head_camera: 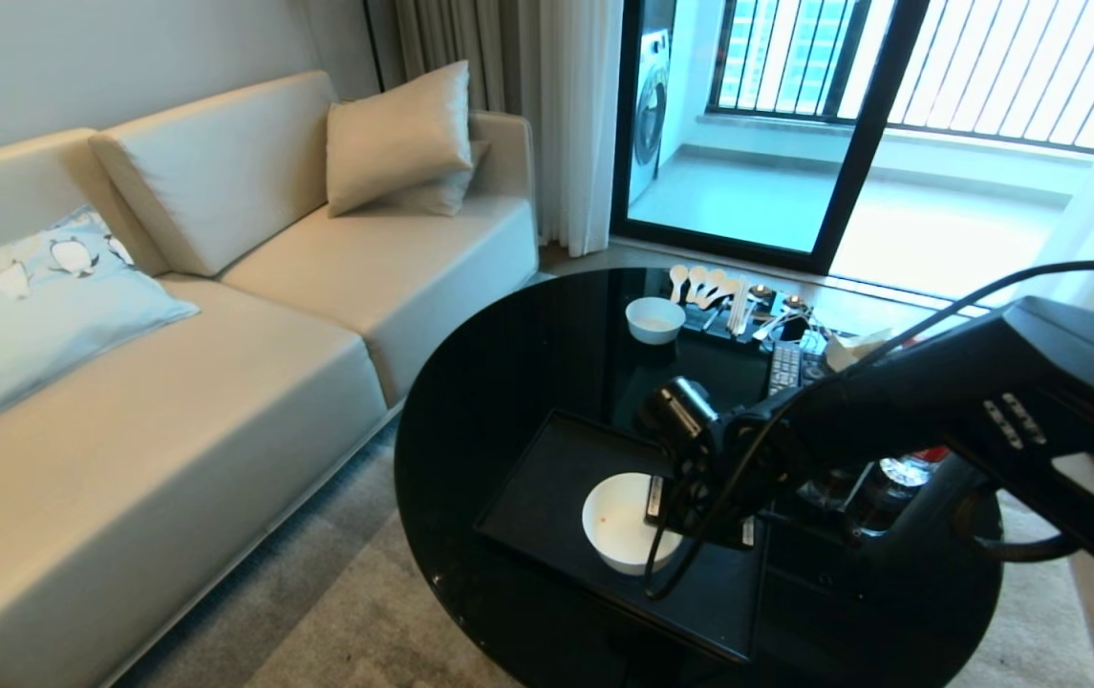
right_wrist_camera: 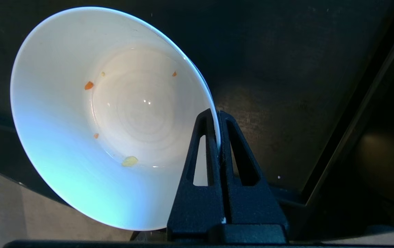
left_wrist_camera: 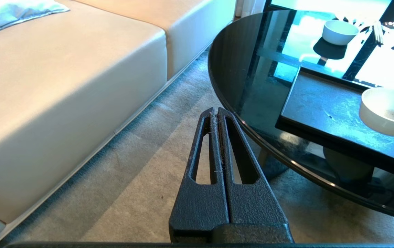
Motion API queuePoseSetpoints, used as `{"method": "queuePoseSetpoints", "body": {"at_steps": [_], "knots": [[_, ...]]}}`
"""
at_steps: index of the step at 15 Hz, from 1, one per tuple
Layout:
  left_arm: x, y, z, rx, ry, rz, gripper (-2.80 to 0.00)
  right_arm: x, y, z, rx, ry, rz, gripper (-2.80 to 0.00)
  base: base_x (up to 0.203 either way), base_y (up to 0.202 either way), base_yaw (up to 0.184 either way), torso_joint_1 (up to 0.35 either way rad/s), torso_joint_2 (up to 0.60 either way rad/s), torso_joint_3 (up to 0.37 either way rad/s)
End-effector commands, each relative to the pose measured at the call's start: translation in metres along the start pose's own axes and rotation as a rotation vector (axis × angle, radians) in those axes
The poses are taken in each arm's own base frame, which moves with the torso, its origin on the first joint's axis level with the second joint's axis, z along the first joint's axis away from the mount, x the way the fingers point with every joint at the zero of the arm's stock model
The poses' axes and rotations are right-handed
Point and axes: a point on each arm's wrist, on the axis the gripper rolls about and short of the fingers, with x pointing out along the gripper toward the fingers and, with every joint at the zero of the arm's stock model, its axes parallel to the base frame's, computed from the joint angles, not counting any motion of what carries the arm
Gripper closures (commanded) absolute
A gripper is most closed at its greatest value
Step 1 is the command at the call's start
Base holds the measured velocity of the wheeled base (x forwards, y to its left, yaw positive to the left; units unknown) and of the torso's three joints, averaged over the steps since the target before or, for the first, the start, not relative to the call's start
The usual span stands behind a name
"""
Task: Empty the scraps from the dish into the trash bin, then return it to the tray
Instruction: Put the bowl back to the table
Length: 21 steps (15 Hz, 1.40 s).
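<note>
The dish (head_camera: 618, 521), a deep cream-white bowl, is upright over the near part of the black tray (head_camera: 547, 478); I cannot tell whether it touches the tray. My right gripper (right_wrist_camera: 216, 113) is shut on its rim, one finger inside and one outside. A few small orange and pale yellow scraps (right_wrist_camera: 130, 161) cling to the dish's (right_wrist_camera: 114, 113) inner wall. In the head view the right gripper (head_camera: 656, 502) reaches in from the right. My left gripper (left_wrist_camera: 215, 111) hangs shut and empty over the carpet beside the table, with the dish (left_wrist_camera: 386, 112) and tray (left_wrist_camera: 320, 106) beyond it. The trash bin is out of view.
The tray lies on a round black glass table (head_camera: 508, 363). At the table's far side stand a smaller white bowl (head_camera: 654, 318), white spoons (head_camera: 704, 287) and a remote (head_camera: 783, 368). Bottles (head_camera: 890, 478) stand under my right arm. A cream sofa (head_camera: 222, 334) is to the left.
</note>
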Motion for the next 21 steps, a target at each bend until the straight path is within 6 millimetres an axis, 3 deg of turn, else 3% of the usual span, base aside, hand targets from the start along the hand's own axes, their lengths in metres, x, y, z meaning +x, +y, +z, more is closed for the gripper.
{"method": "queuePoseSetpoints", "body": {"at_steps": [1, 11, 21], "knots": [[0.000, 0.000, 0.000, -0.001, -0.001, 0.000, 0.00, 0.013, -0.007, 0.012, 0.038, -0.010, -0.017, 0.00, 0.000, 0.000, 0.000, 0.000, 0.00, 0.000], [0.000, 0.000, 0.000, -0.001, -0.001, 0.000, 0.00, 0.039, -0.021, 0.038, 0.136, -0.130, 0.035, 0.00, 0.000, 0.000, 0.000, 0.000, 0.00, 0.000], [0.000, 0.000, 0.000, -0.001, -0.001, 0.000, 0.00, 0.059, -0.061, 0.022, 0.180, -0.163, -0.048, 0.00, 0.000, 0.000, 0.000, 0.000, 0.00, 0.000]]}}
